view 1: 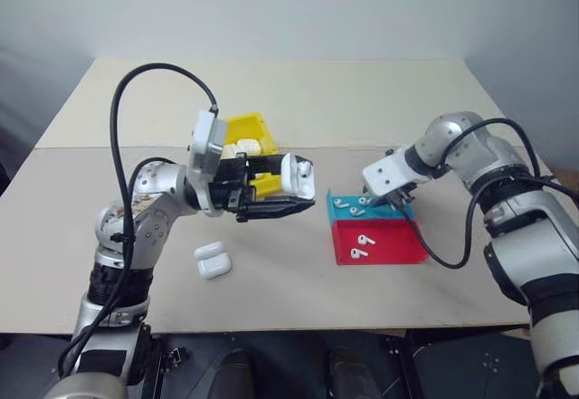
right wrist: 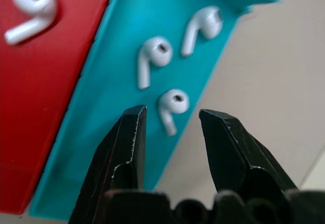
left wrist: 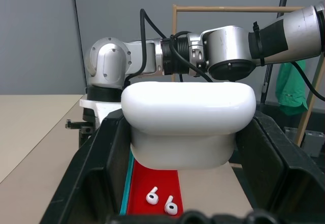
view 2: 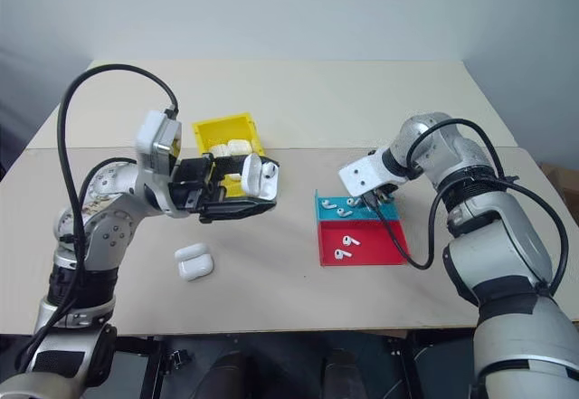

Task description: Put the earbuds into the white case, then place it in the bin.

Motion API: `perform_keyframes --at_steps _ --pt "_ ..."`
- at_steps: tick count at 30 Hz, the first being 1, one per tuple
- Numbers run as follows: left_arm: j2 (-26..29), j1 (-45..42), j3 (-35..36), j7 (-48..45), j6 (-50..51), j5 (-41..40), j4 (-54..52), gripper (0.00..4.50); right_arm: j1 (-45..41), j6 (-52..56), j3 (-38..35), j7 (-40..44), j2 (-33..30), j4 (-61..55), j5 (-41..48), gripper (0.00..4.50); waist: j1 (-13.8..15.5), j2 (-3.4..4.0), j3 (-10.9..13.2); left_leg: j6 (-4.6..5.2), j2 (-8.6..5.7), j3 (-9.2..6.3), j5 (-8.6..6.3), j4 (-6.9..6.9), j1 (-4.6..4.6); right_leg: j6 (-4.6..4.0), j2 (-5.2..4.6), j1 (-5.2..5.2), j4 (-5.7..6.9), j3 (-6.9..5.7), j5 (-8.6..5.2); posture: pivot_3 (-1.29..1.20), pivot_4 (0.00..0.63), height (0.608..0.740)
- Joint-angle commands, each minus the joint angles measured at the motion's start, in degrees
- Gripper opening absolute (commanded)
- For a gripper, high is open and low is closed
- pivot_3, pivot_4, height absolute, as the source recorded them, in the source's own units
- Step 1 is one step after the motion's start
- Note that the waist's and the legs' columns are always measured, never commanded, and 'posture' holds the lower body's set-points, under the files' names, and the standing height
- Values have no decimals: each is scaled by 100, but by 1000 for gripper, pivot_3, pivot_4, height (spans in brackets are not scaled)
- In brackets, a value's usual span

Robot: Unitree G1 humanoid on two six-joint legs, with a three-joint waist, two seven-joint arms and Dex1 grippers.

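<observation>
My left gripper is shut on a white case, held level above the table in front of the yellow bin. The left wrist view shows the case wedged between the black fingers. My right gripper points steeply down over the blue tray, open, with nothing between its fingers. One earbud lies just past the fingertips, and two more earbuds lie further along the tray. The red tray holds two earbuds.
The yellow bin has white cases lying inside it. Another white case lies on the table near the front edge, below my left arm. The blue and red trays sit side by side at the right.
</observation>
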Motion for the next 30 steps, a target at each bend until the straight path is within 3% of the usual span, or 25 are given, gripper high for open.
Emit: perform_keyframes --at_steps 1,6,30 --pt "65 -5 125 57 -20 -186 -307 2800 -221 -325 -39 -318 103 308 -280 2069 -10 0 0 -2 0 0 1 -1 0 0 0 0 1 0 0 0 150 740" --pt "120 18 116 145 12 -250 -398 2800 -318 -415 1 -854 266 633 -675 2069 -64 0 0 -28 0 1 16 -24 11 -1 0 -1 3 2 0 0 150 740" --pt "313 125 172 340 72 -420 -585 2800 -404 -511 -235 -911 610 919 -714 2069 -150 1 0 -37 0 0 21 -45 17 -1 0 0 13 1 1 0 150 740"
